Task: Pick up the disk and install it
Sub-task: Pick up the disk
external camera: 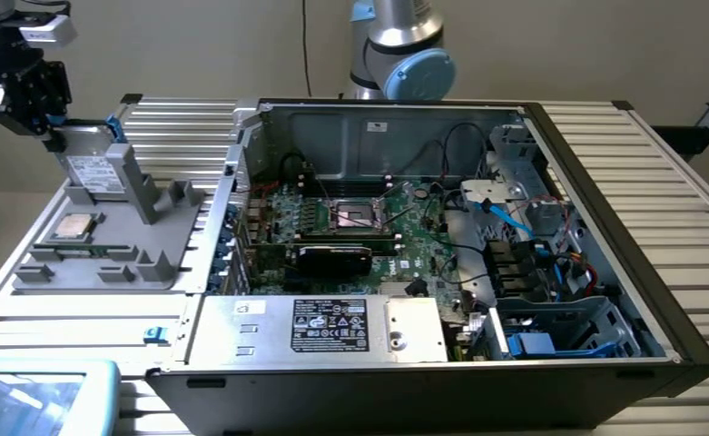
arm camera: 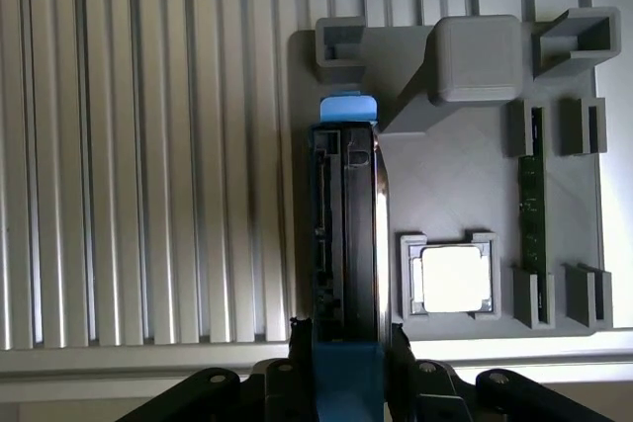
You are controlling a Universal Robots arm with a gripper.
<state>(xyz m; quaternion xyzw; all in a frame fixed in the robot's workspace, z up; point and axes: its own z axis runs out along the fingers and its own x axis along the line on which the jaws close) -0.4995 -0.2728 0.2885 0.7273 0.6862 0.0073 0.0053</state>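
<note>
Pick-up is the step in hand, as I judge it. The gripper (external camera: pixel 52 136) is at the far side of the exterior view's left, with its jaws clamped on the top end of the disk (external camera: pixel 93 171). The disk stands upright on edge in the grey holder tray (external camera: pixel 148 250), against the tray's tall post. It may already be raised a little, but I cannot tell whether its lower end has left the tray.

Installing has not begun. The open computer case (external camera: pixel 379 127) sits well apart, toward the exterior view's right. Getting the disk there calls, I think, for a straight lift clear of the post, so that the blue carrier does not catch. It then has to turn from upright to suit a bay, perhaps the cage (external camera: pixel 560 331) at the near right corner of the case.

The wrist view looks down the disk (arm camera: pixel 346 214) edge-on. It shows the gripper (arm camera: pixel 348 343) with a finger pressed to each broad face, the connector side, and the blue tab at the disk's upper edge. It also shows the CPU chip (arm camera: pixel 453 279) in its pocket just beside the disk. The exterior view gives the white label, the disk's height above the tray and the case.
</note>
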